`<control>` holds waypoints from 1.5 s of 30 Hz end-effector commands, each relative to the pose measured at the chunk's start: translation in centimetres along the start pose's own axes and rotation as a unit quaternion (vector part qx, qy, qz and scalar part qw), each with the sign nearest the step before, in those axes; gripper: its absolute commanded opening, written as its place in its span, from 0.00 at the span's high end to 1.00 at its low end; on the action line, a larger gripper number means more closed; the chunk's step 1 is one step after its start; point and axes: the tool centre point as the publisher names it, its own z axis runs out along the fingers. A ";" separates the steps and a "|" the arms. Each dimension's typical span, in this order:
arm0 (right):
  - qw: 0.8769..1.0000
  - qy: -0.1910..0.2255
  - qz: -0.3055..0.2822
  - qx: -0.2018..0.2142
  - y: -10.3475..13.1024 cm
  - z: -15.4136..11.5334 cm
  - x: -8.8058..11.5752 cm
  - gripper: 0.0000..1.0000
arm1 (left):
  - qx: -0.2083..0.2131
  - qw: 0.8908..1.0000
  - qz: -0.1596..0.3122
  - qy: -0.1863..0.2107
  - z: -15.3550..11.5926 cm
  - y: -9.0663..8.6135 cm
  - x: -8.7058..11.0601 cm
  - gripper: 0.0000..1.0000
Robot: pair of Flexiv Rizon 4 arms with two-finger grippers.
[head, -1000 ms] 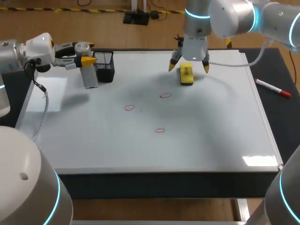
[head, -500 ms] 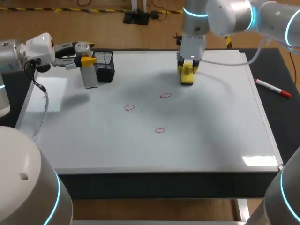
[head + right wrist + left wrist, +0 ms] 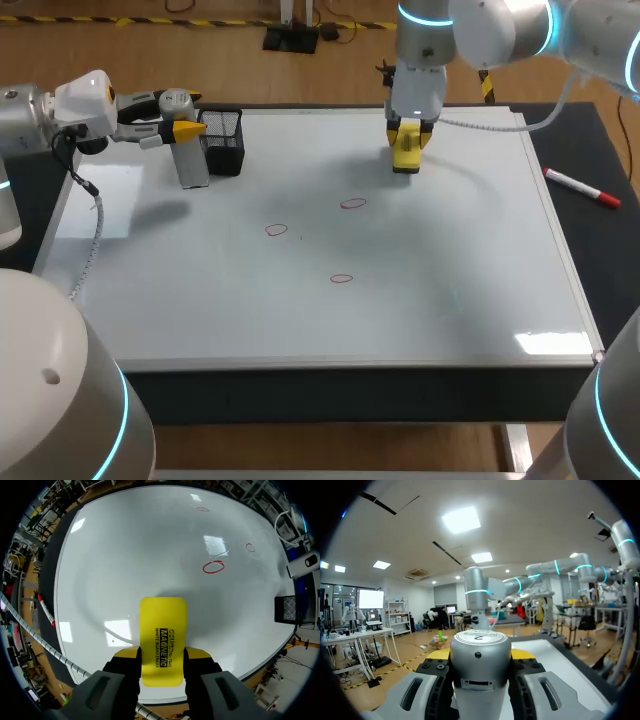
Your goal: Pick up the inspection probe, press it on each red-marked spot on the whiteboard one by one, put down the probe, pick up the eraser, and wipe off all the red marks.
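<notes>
R gripper (image 3: pixel 408 138) pinches eraser (image 3: pixel 406 158) from two sides, near whiteboard (image 3: pixel 450 300) far edge. L gripper (image 3: pixel 186 131) clamps probe (image 3: pixel 192 168) at far-left corner, beside mesh holder (image 3: pixel 222 140). Three red marks (image 3: pixel 352 203) mid-board, unwiped. Marker (image 3: pixel 582 187) lies past right edge.

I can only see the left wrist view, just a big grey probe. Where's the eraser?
Observer: The eraser is between the right tool's fingers, gripped from both sides.
Operator: Are the red marks wiped off?
Observer: No, three red marks are on the whiteboard.
Operator: Is my probe near them?
Observer: No. The probe hangs near the whiteboard's far left corner, beside a black mesh cup.
</notes>
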 end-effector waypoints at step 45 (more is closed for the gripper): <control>0.993 -0.011 0.114 -0.009 0.9 -1.3 11.7 1.00 | 0.000 1.000 0.001 0.000 0.0 -0.1 0.0 1.00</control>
